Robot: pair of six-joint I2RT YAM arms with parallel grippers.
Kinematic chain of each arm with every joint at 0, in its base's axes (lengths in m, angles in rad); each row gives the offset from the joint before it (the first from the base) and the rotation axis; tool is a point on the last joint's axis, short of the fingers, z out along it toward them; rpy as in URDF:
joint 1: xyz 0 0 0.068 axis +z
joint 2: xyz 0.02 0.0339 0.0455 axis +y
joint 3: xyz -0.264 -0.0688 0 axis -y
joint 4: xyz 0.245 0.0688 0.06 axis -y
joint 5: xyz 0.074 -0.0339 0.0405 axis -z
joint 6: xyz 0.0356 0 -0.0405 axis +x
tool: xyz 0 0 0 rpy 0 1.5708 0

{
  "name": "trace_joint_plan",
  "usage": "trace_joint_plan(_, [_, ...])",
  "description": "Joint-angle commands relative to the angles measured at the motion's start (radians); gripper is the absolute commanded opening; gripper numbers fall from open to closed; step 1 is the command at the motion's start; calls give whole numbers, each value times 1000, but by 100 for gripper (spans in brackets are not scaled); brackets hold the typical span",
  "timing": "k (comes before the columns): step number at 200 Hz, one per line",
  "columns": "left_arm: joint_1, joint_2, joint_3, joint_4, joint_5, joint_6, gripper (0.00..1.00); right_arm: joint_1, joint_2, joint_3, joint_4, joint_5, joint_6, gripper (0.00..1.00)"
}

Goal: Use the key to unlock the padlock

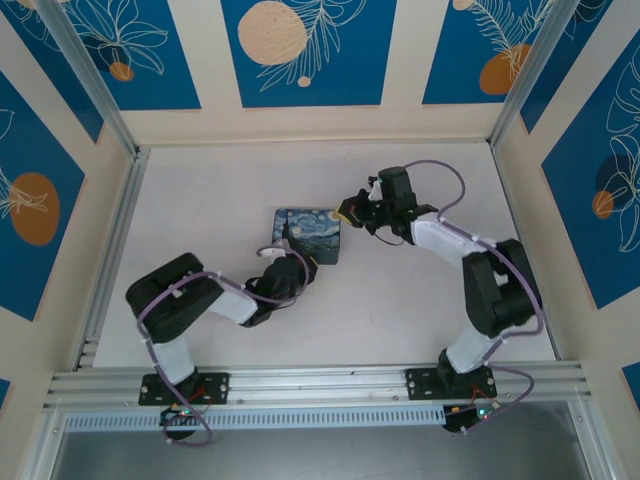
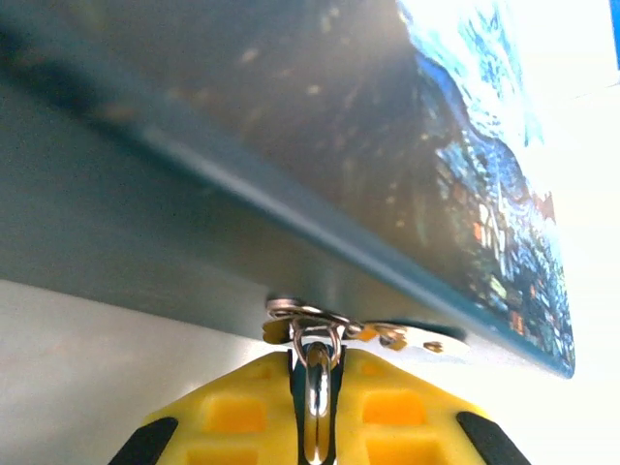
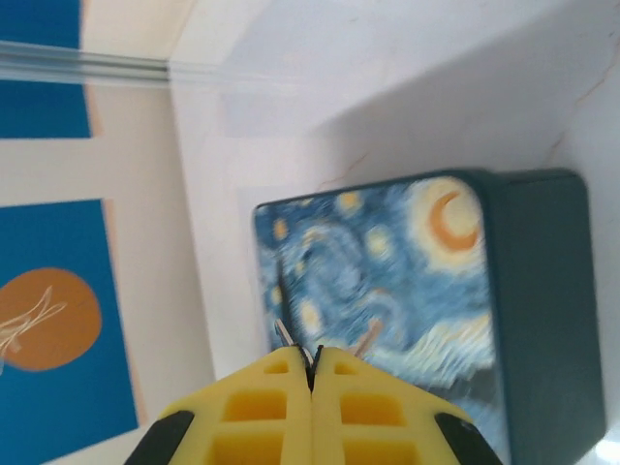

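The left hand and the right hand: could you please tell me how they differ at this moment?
The left hand is shut on a thin metal loop, seemingly the padlock, while the right hand is shut on a thin tan sliver, seemingly the key. The left hand sits low against the side wall of the painted tin; the right hand is held clear of it, facing its lid. Both have yellow fingertips.

You look down on a pale, evenly lit tabletop [image 1: 200, 205] Cream walls [image 1: 300, 122] close it in on three sides, hung with blue panels [image 1: 345, 55] that carry white leaf outlines and peach or orange discs [image 1: 34, 207] Aluminium rails [image 1: 320, 383] line the near edge, and slanted posts [image 1: 85, 70] mark the back corners
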Motion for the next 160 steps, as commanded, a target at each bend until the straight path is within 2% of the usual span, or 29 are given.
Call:
trace_joint_plan(1, [13, -102, 64, -302, 91, 68, 0, 2, -107, -131, 29, -77, 22, 0])
trace_joint_plan(31, [45, -178, 77, -408, 157, 89, 0, 18, -228, -338, 166, -136, 82, 0])
trace_joint_plan(77, [80, -209, 74, -417, 236, 108, 0, 49, -363, -478, 182, -154, 100, 0])
trace_joint_plan(102, [93, -196, 67, -352, 291, 108, 0, 72, -404, -532, 197, -138, 130, 0])
trace_joint_plan(160, [133, -165, 51, -219, 415, 44, 0, 105, -398, -664, 382, -117, 202, 0])
